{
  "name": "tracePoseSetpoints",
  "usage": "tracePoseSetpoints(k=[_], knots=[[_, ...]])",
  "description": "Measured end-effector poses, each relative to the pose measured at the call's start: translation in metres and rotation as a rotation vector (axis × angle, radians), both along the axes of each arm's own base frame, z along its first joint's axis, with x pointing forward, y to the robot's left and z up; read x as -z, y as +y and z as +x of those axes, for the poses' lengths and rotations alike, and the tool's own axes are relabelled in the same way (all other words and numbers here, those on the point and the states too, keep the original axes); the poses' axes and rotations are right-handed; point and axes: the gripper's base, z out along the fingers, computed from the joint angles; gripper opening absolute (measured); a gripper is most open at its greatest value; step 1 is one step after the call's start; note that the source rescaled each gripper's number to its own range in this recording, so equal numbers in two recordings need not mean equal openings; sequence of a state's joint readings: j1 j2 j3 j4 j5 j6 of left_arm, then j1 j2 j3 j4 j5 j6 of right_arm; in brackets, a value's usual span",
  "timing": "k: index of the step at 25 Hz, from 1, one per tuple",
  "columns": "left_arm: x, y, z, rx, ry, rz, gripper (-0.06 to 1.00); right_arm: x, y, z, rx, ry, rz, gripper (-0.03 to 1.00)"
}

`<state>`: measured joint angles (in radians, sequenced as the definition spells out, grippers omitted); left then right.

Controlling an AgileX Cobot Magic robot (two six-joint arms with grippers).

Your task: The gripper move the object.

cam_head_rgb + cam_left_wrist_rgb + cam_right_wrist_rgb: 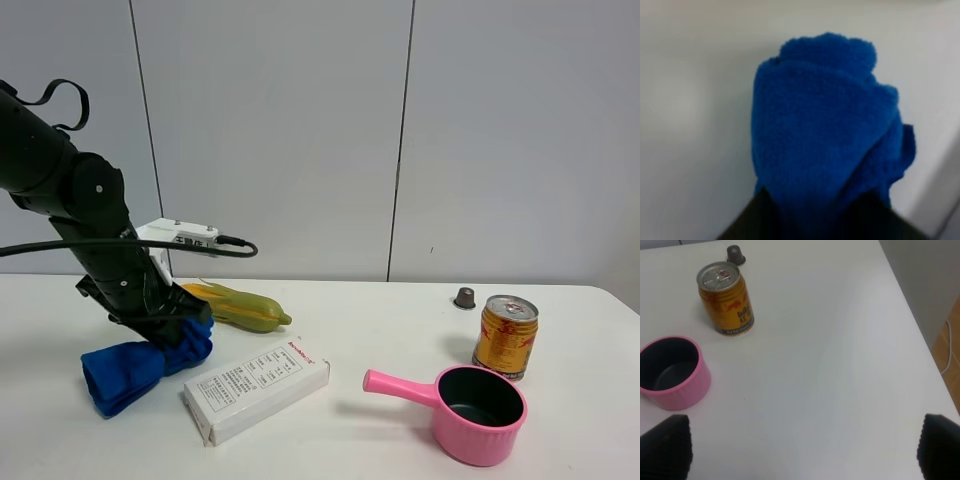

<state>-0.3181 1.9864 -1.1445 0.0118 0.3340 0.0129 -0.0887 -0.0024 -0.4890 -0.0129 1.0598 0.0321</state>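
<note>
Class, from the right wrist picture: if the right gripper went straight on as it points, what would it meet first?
Probably the bare white tabletop: the open right gripper aims at plain surface. The round pink pot and gold metal drink can sit off to one side; depth is unclear.

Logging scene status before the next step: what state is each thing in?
left gripper: shut on the blue cloth
right gripper: open, empty
blue cloth: bunched, gripped
can: upright, unopened
pink pot: upright, empty
white box: lying flat, closed
corn cob: lying on its side
</note>
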Motion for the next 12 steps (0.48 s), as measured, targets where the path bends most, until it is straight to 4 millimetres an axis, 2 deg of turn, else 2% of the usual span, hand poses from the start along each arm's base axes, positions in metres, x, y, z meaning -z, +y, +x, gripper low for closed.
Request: tracePoseSetpoints(k=[3, 4, 7, 9, 12], knots=[[-0.001, -0.001, 0.002, 0.004, -0.030, -0.005, 0.78, 0.000, 0.000, 0.000, 0.000, 0.000, 0.000, 1.00], [-0.002, -0.001, 0.003, 0.006, -0.034, -0.005, 0.88, 0.000, 0.000, 0.000, 0.000, 0.000, 0.000, 1.00], [-0.006, -0.001, 0.003, 0.002, -0.046, -0.011, 0.97, 0.000, 0.000, 0.000, 0.000, 0.000, 0.000, 1.00], [-0.013, 0.000, 0.002, 0.004, -0.063, -0.014, 0.99, 0.000, 0.000, 0.000, 0.000, 0.000, 0.000, 1.00], [-0.036, 0.000, 0.001, 0.004, -0.116, -0.031, 0.99, 0.000, 0.000, 0.000, 0.000, 0.000, 0.000, 1.00]])
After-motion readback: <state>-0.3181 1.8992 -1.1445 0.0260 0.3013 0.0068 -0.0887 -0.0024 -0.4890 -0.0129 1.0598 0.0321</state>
